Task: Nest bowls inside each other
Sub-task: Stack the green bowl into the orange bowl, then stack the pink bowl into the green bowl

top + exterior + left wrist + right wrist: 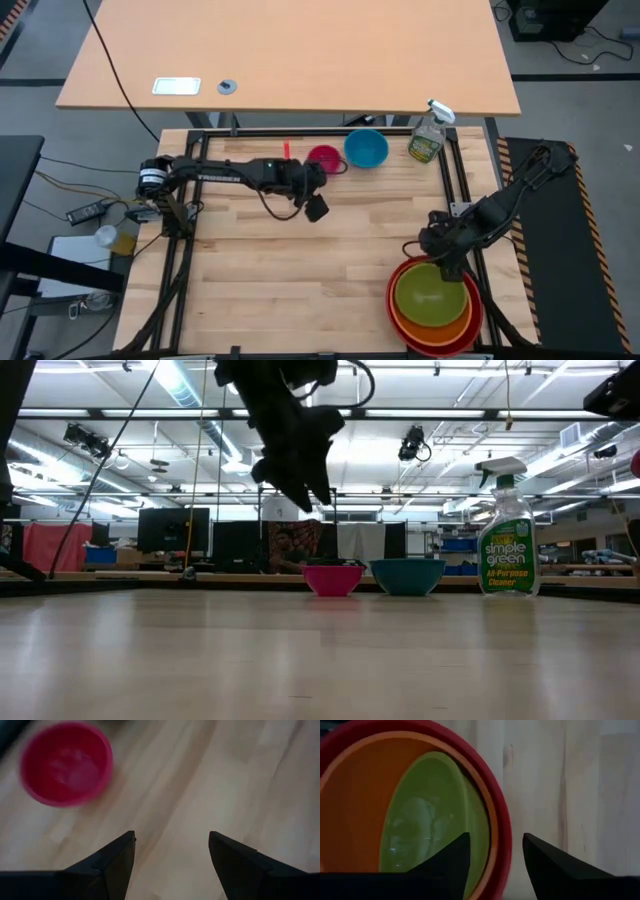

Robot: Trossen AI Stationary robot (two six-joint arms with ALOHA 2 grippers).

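Observation:
The lime green bowl (432, 293) sits nested in the orange bowl (405, 318), which sits in the red bowl (392, 303), at the table's near right. The magenta-pink bowl (324, 158) and the blue bowl (366, 148) stand on their bases side by side near the far edge. My left gripper (316, 207) hangs open above bare wood just near of the pink bowl (66, 763). My right gripper (452, 268) is open above the far rim of the stack (427, 825), with nothing between its fingers.
A clear spray bottle (429, 135) of yellowish liquid stands upright at the far right, right of the blue bowl. The middle and near left of the wooden table (270, 280) are bare wood. A black frame runs along the table's edges.

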